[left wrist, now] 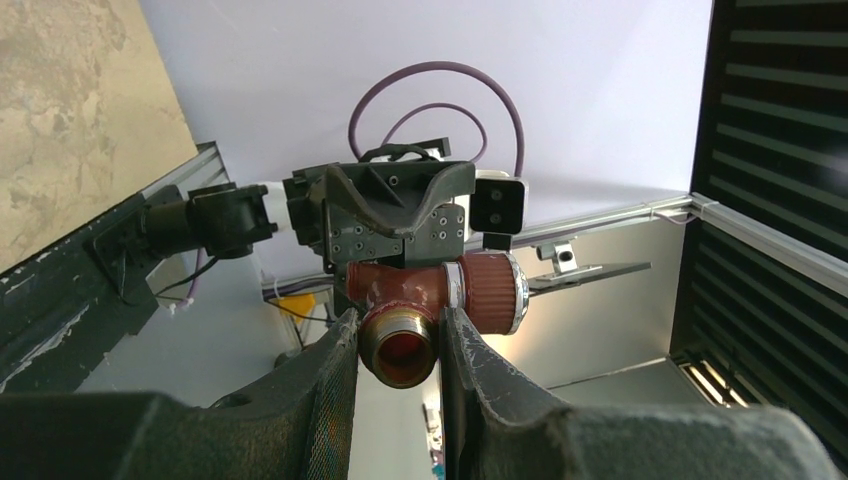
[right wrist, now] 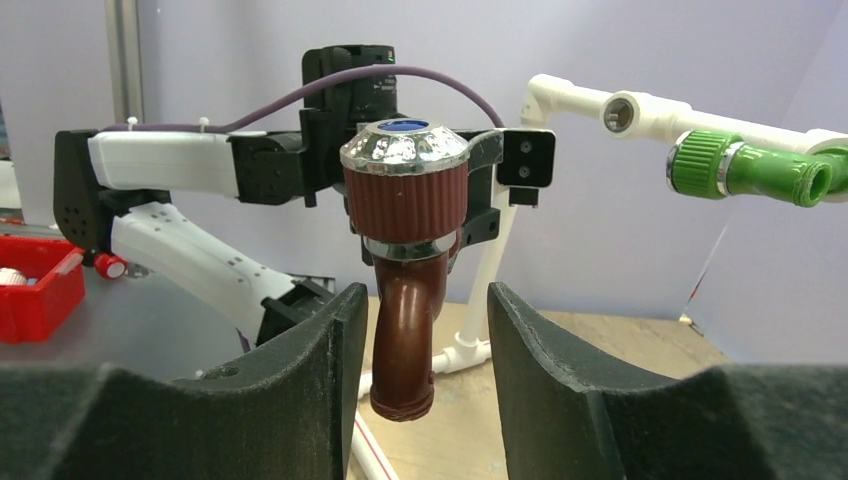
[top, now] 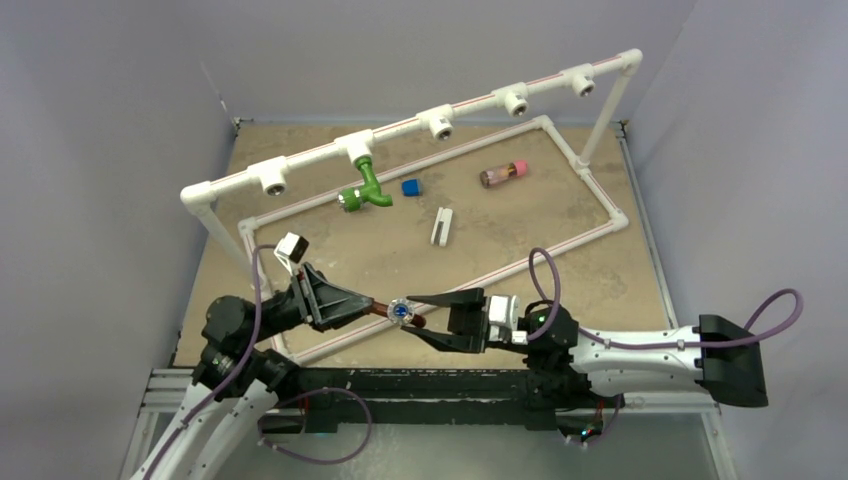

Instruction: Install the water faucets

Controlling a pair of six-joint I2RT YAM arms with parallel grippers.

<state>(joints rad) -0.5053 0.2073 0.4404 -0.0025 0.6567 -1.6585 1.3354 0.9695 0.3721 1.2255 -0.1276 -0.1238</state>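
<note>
Top view: mottled tan table, pale grey walls all round. The green faucet hangs off the white pipe rail. Left wrist: the left claw pinches the brown faucet tight. Right wrist: the right claw sits half-wide around it, gaps on both sides.

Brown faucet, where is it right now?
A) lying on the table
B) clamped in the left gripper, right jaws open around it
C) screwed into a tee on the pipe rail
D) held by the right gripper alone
B: the brown faucet is pinched in the left gripper, off the table, while the right gripper flanks its spout with a gap showing on both sides.
</note>
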